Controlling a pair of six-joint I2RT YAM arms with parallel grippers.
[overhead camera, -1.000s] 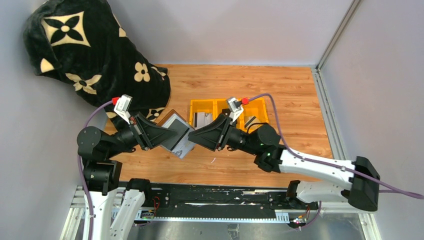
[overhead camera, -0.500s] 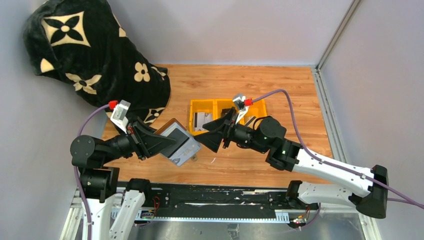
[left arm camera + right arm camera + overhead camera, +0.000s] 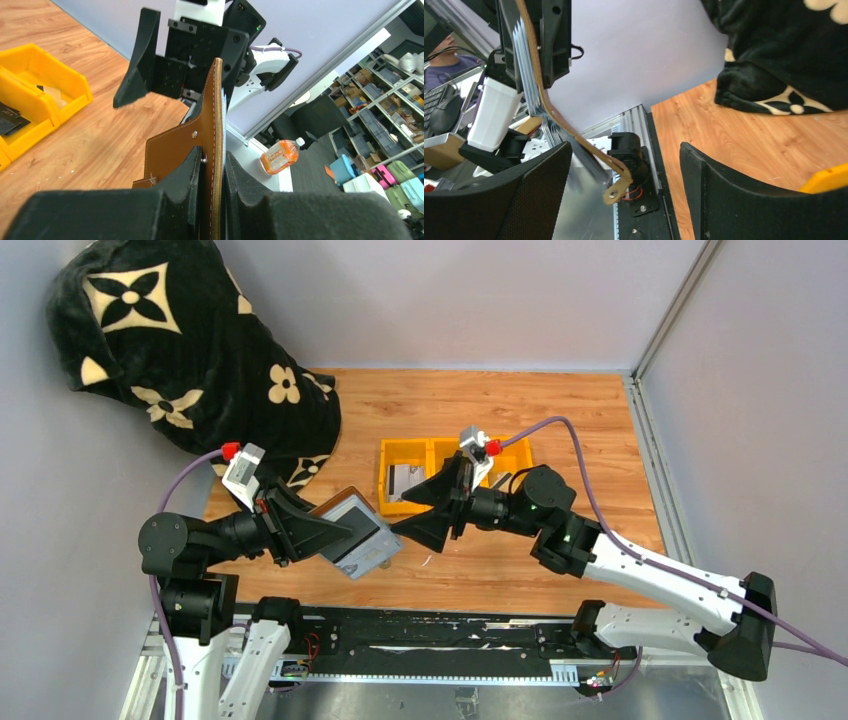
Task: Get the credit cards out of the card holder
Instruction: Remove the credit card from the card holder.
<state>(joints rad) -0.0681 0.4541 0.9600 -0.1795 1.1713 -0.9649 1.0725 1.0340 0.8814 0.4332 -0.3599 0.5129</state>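
The left gripper [image 3: 338,530] pinches the brown card holder [image 3: 355,533] by one end and holds it above the tabletop [image 3: 560,410], in front of the yellow tray [image 3: 390,455]. The right gripper [image 3: 400,515] is spread wide, its tips just beside the holder's free edge; contact cannot be judged. In the left wrist view the holder [image 3: 210,125] appears edge-on, its lower part buried between the black fingers [image 3: 185,180]. In the right wrist view the grey cards [image 3: 526,55] fan out blurred, and the snap tab [image 3: 616,192] hangs low.
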